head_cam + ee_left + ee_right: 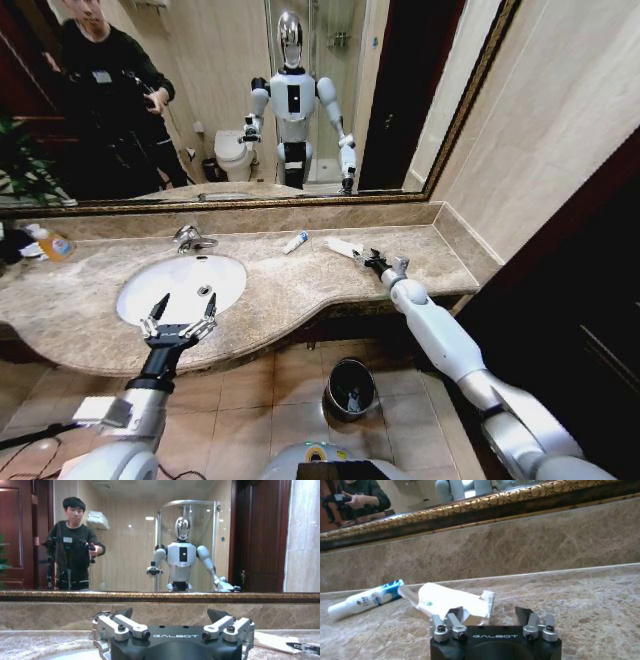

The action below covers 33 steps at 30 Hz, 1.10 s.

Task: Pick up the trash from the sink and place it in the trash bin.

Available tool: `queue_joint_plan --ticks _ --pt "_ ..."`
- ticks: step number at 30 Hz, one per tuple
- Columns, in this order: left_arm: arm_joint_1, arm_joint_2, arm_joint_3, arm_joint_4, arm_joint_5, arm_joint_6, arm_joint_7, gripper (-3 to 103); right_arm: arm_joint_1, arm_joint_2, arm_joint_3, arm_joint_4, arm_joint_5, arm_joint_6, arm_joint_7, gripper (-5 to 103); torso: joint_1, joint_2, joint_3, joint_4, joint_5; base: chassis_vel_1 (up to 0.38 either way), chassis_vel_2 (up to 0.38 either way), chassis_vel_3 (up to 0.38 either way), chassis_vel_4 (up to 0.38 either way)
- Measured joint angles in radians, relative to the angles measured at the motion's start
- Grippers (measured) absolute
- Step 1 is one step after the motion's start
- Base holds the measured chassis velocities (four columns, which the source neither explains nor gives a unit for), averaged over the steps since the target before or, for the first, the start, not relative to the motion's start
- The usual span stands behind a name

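Left hand (180,312): hovering over the front rim of the sink (135,300), fingers spread, holding nothing; its wrist view looks toward the mirror (150,536) from above the sink.

Right hand (372,263): low over the table (300,285), right of the sink, fingers spread, tips at the near edge of the packet (343,247); not yet gripping it.

Packet (451,600): flat, white, crumpled, lying on the table just ahead of the right hand.

Tube (295,242): small, white with blue, lying on the table by the back wall, between the tap (190,238) and the packet; near the packet in the right wrist view (366,600).

Bin (351,388): black, round, on the floor below the table edge, in front of the robot.

Bottle (52,244): pale, orange label, far left on the table.
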Motion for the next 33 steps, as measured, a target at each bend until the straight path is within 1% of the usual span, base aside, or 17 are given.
queue_joint_plan --ticks 1,2,6,8,10,11,14,16,17,19,20,28,30,31,33 --pt "0.000 0.000 0.000 0.000 0.000 0.000 0.000 100 -0.003 0.001 -0.001 0.003 -0.003 0.000 -0.003 66 0.000 0.000 0.000 0.0000 0.0000 0.000 0.000 0.000 0.000" --pt "0.000 0.000 0.000 0.000 0.000 0.000 0.000 100 -0.003 0.001 -0.001 0.003 -0.003 0.000 -0.003 66 0.000 0.000 0.000 0.0000 0.0000 0.000 0.000 0.000 0.000" --pt "0.000 0.000 0.000 0.000 0.000 0.000 0.000 100 -0.015 0.002 -0.004 0.021 -0.013 0.005 -0.018 45 0.000 0.000 0.000 0.0000 0.0000 0.000 0.000 0.000 0.000" --pt "0.000 0.000 0.000 0.000 0.000 0.000 0.000 100 -0.017 0.002 -0.004 0.024 -0.016 0.007 -0.020 45 0.000 0.000 0.000 0.0000 0.0000 0.000 0.000 0.000 0.000" --pt "0.000 0.000 0.000 0.000 0.000 0.000 0.000 100 -0.025 0.000 -0.005 0.037 -0.031 0.016 -0.025 34 0.000 0.000 0.000 0.0000 0.0000 0.000 0.000 0.000 0.000" --pt "0.000 0.000 0.000 0.000 0.000 0.000 0.000 100 -0.025 0.000 -0.005 0.037 -0.031 0.016 -0.025 34 0.000 0.000 0.000 0.0000 0.0000 0.000 0.000 0.000 0.000" --pt "0.000 0.000 0.000 0.000 0.000 0.000 0.000 100 -0.043 -0.009 -0.005 0.075 -0.033 0.017 -0.026 18 0.000 0.000 0.000 0.0000 0.0000 0.000 0.000 0.000 0.000" --pt "0.000 0.000 0.000 0.000 0.000 0.000 0.000 100 -0.046 -0.011 -0.005 0.082 -0.032 0.018 -0.026 18 0.000 0.000 0.000 0.0000 0.0001 0.000 0.000 0.000 0.000" --pt "0.000 0.000 0.000 0.000 0.000 0.000 0.000 100 -0.054 -0.015 -0.005 0.098 -0.032 0.018 -0.025 8 0.000 0.000 0.000 0.0000 0.0000 0.000 0.000 0.000 0.000" --pt "0.000 0.000 0.000 0.000 0.000 0.000 0.000 100 -0.058 -0.016 -0.006 0.105 -0.032 0.019 -0.025 8 0.000 0.000 0.000 0.0000 0.0000 0.000 0.000 0.000 0.000" --pt "0.000 0.000 0.000 0.000 0.000 0.000 0.000 100 -0.066 -0.018 -0.007 0.116 -0.032 0.020 -0.024 1 0.000 0.000 0.000 0.0000 0.0000 0.000 0.000 0.000 0.000" --pt "0.000 0.000 0.000 0.000 0.000 0.000 0.000 100 -0.102 -0.021 -0.005 0.182 -0.032 0.023 -0.001 0 0.000 0.000 0.000 0.0001 0.0001 0.000 0.000 0.000 0.000" --pt "0.000 0.000 0.000 0.000 0.000 0.000 0.000 100 -0.149 -0.033 0.011 0.261 -0.031 0.025 0.021 0 0.000 0.000 0.000 0.0003 -0.0001 0.000 0.000 0.000 0.000" --pt "0.000 0.000 0.000 0.000 0.000 0.000 0.000 100 -0.149 -0.033 0.011 0.261 -0.031 0.025 0.021 0 0.000 0.000 0.000 0.0003 -0.0001 0.000 0.000 0.000 0.000" --pt "0.000 0.000 0.000 0.000 0.000 0.000 0.000 100 -0.195 -0.044 0.027 0.319 -0.038 0.037 0.034 0 0.000 0.000 0.000 0.0002 0.0001 0.000 0.000 0.000 0.000"
